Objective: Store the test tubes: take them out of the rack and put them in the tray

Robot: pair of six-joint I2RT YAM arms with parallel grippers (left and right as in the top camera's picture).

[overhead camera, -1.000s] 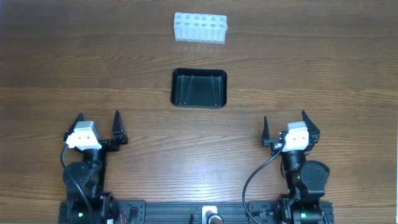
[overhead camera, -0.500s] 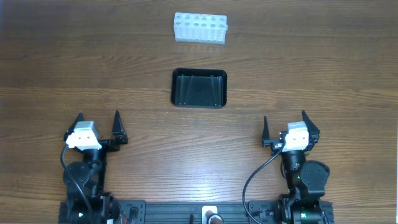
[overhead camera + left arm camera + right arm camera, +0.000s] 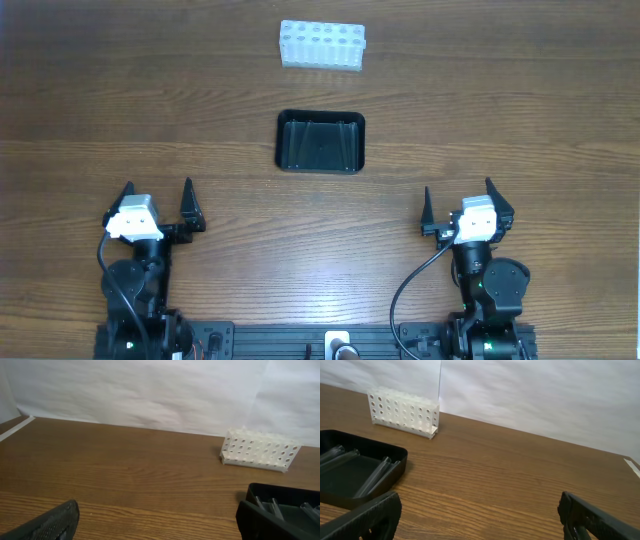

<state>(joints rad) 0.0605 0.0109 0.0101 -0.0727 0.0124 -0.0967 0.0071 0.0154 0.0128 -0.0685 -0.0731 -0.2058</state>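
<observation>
On the worktop (image 3: pixel 520 120), the tray (image 3: pixel 281 142) sits mid-surface, the rack (image 3: pixel 321 45) beyond it by the far edge, the left gripper (image 3: pixel 158 186) and right gripper (image 3: pixel 458 188) near the near edge with fingers spread, and tubes (image 3: pixel 372 476) lie in the tray.

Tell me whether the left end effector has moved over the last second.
No. In the top view the left end effector holds the same spot, down-left of the black tray.

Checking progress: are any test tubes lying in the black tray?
Yes, several clear tubes lie inside the tray in the right wrist view.
</observation>
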